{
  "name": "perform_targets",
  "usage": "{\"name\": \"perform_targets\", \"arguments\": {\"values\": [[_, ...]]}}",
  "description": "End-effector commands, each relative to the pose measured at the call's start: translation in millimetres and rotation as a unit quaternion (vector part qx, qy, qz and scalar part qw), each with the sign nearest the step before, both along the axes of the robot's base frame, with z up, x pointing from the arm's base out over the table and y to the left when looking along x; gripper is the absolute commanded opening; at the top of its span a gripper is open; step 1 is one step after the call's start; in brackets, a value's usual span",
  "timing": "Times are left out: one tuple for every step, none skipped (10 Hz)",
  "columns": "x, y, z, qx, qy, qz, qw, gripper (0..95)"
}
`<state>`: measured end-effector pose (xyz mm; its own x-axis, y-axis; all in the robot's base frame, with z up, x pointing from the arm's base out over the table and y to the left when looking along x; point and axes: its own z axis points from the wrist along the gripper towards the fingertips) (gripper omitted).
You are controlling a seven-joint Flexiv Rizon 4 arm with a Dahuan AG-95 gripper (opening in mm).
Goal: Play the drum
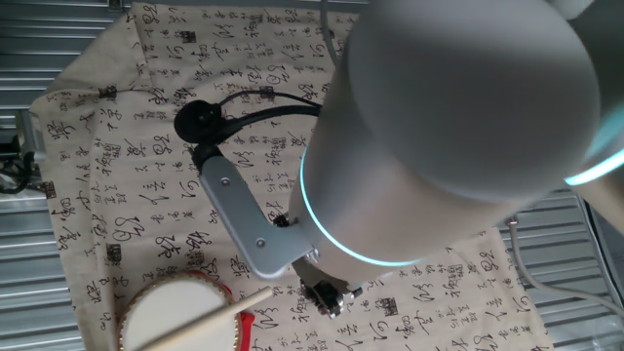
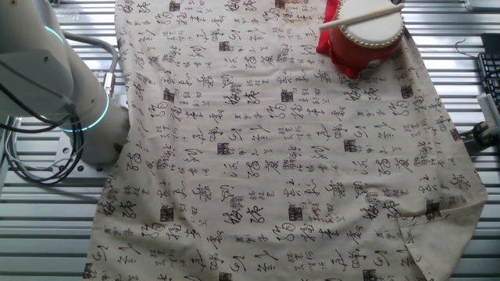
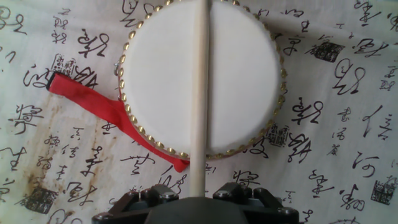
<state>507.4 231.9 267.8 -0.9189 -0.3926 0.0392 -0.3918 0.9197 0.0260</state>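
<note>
The small round drum (image 3: 202, 81) with a cream-white skin head and a red body ringed with brass studs stands on the counter (image 2: 47, 234), on a cream cloth printed with black calligraphy (image 2: 273, 156) that covers most of it. In the other fixed view the drum (image 2: 366, 37) sits near a far corner of the counter, close to the cloth's edge. A red ribbon (image 3: 106, 112) trails from under its rim across the cloth.

A pale, straight wooden stick (image 3: 199, 93) lies across the middle of the drum head, reaching past the rim on both sides. In the hand view its near end runs down under the tool (image 3: 198, 198) between the two black fingers, which are open and well above the stick. The grey robot arm (image 1: 458, 127) fills much of one fixed view.
</note>
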Motion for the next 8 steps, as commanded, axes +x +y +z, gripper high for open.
{"name": "perform_targets", "arguments": {"values": [[-0.7, 0.3, -0.3, 0.003, 0.004, 0.0, 1.0, 57.0], [-0.7, 0.5, -0.4, 0.004, 0.004, 0.0, 1.0, 57.0], [-0.7, 0.5, -0.4, 0.004, 0.004, 0.0, 1.0, 57.0], [-0.8, 0.7, -0.2, 0.004, 0.004, 0.002, 1.0, 57.0], [-0.9, 0.7, -0.2, 0.004, 0.004, 0.001, 1.0, 57.0], [-0.9, 0.6, -0.2, 0.004, 0.003, 0.001, 1.0, 57.0], [-0.9, 0.6, -0.2, 0.005, 0.003, 0.001, 1.0, 57.0], [-0.9, 0.6, -0.2, 0.005, 0.003, 0.001, 1.0, 57.0]]}}
